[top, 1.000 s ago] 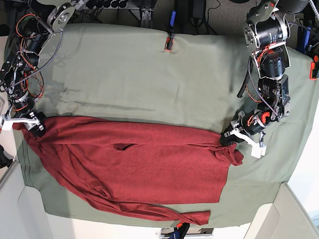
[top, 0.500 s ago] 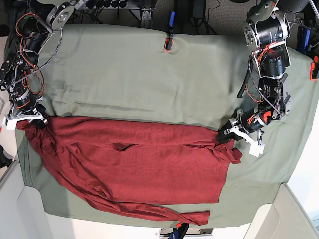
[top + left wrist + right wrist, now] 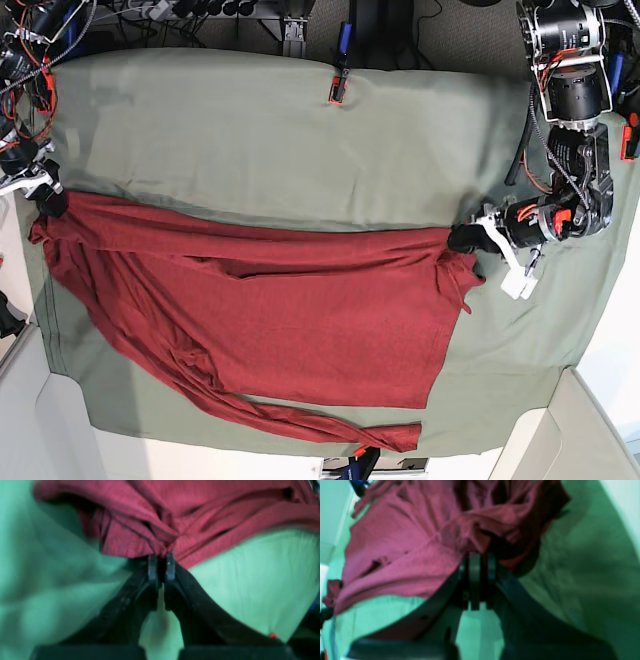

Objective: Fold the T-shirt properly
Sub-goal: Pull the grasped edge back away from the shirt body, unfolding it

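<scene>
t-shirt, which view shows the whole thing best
The base view: the T-shirt lies spread across the green cloth, loose sleeve included. Each wrist view shows only a bunched, blurry patch at its tool.

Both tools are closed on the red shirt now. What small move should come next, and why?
Probably lift both corners a little and draw that edge away from the body. The left tool and the right tool each pinch one end of the shirt along its edge toward the far side of the table cloth, and that edge looks stretched straight. One sleeve lies loose along the near side, so keep the move slow.
</scene>
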Controlling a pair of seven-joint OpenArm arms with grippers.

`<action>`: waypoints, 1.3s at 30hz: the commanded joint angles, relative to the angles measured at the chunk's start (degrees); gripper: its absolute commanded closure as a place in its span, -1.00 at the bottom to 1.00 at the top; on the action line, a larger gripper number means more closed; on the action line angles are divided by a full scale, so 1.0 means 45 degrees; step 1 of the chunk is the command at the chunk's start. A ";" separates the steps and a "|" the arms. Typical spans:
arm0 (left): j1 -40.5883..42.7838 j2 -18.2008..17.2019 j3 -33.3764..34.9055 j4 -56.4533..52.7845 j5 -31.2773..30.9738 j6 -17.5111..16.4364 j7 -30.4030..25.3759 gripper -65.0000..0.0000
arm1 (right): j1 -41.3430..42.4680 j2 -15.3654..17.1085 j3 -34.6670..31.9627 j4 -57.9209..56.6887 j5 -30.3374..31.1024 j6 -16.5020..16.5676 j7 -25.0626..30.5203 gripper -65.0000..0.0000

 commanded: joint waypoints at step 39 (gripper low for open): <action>0.7121 -0.1559 -0.3895 0.7096 -0.1107 -0.0110 0.1433 1.00 | -0.4745 0.1982 0.0049 0.3895 0.0423 0.0151 0.0092 1.00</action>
